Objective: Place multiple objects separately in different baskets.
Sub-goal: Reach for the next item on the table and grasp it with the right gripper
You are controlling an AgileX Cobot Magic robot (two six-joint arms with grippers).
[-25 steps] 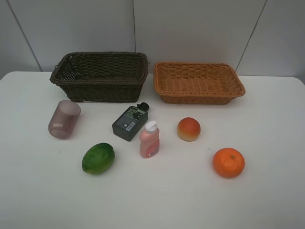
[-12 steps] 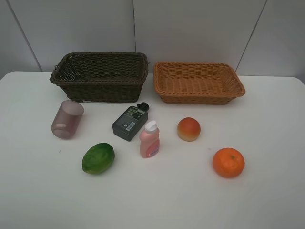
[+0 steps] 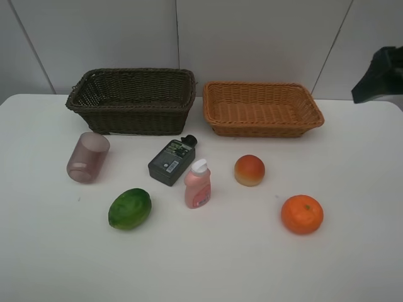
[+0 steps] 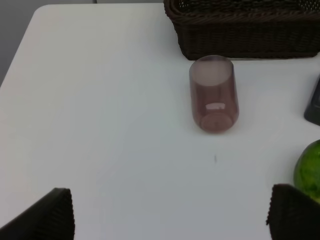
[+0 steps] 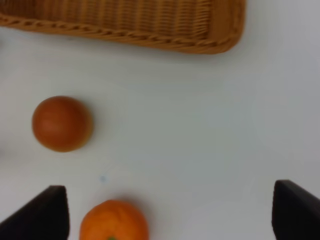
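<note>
White tabletop [image 3: 208, 267] runs back to a pale panelled wall [image 3: 252, 38], where the dark brown basket [image 3: 135, 116] and the orange-tan basket [image 3: 261, 130] stand side by side, close but apart. The left gripper [image 4: 172, 220] hangs above the table with its two dark fingertips spread wide and nothing between them. Ahead of it, in line with the gap, the translucent purple cup [image 4: 213, 95] lies on its side, well clear of both fingertips, and the dark basket stands just beyond the cup. The green oval fruit [image 4: 310, 172] sits just ahead of one fingertip, and an edge of the flat dark-green bottle [image 3: 171, 162] shows farther out on that side. The right gripper [image 5: 170, 215] is likewise spread wide and holds nothing. The orange [image 5: 114, 221] lies inside its span, close to one fingertip, the peach-red fruit [image 5: 62, 123] farther ahead, and the tan basket beyond that. From above, the pink bottle [image 3: 198, 185] stands upright just beside the flat bottle, between the green fruit and the peach-red one. A dark part of the right arm [image 3: 380, 74] shows past the tan basket.
</note>
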